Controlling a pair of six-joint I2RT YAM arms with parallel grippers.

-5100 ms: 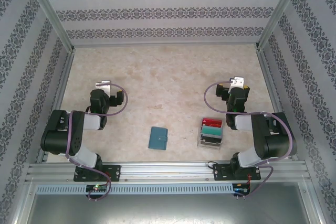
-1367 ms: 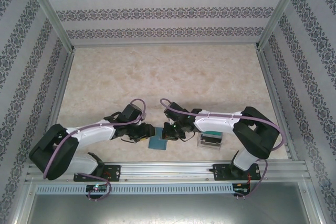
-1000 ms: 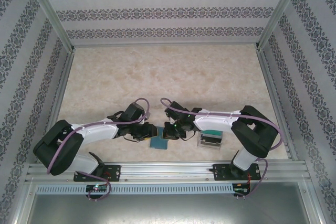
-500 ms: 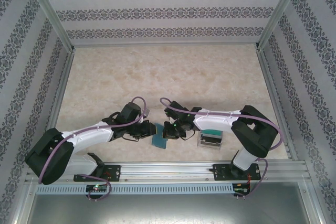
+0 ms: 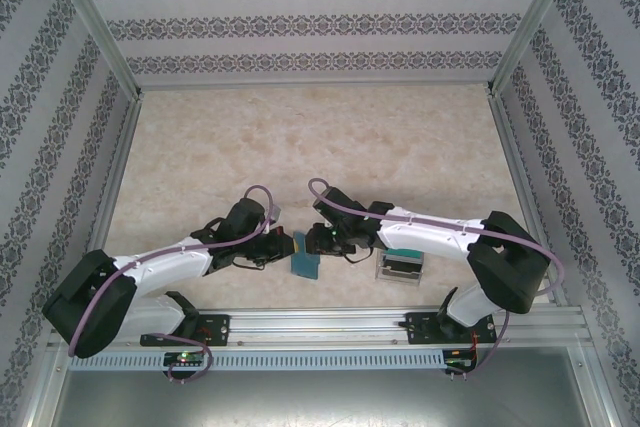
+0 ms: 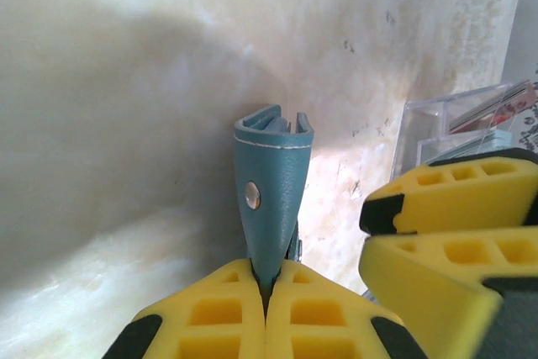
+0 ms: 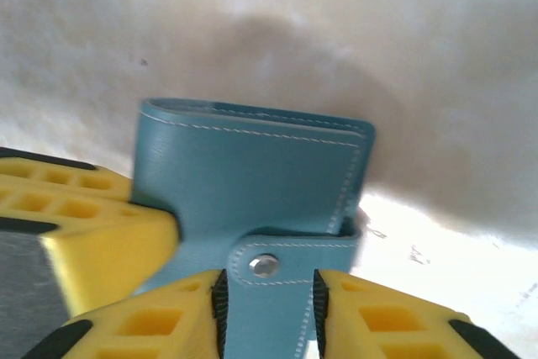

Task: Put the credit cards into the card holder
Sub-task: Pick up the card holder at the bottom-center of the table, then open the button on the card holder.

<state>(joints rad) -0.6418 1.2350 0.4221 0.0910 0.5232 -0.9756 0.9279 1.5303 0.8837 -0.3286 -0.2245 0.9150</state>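
Observation:
The teal-blue card holder (image 5: 305, 266) is tipped up on edge near the table's front. My left gripper (image 5: 284, 248) is shut on one edge of the card holder (image 6: 271, 191), which stands up between the yellow fingers (image 6: 210, 308). My right gripper (image 5: 313, 243) faces it from the other side. Its jaws are open, and they straddle the snap tab (image 7: 282, 268) of the card holder (image 7: 252, 178). The credit cards (image 5: 404, 249) stand in a clear tray (image 5: 399, 269) to the right. The top card is red.
The clear tray (image 6: 437, 124) with its cards sits to the right of the right gripper's fingers (image 6: 454, 233). The left gripper's fingers (image 7: 84, 216) crowd the holder's left side. An aluminium rail (image 5: 320, 325) runs along the near edge, with patterned walls on the other sides.
The left gripper has closed on the card holder's edge and tipped it up off the table. The right gripper's jaws have parted around the snap tab.

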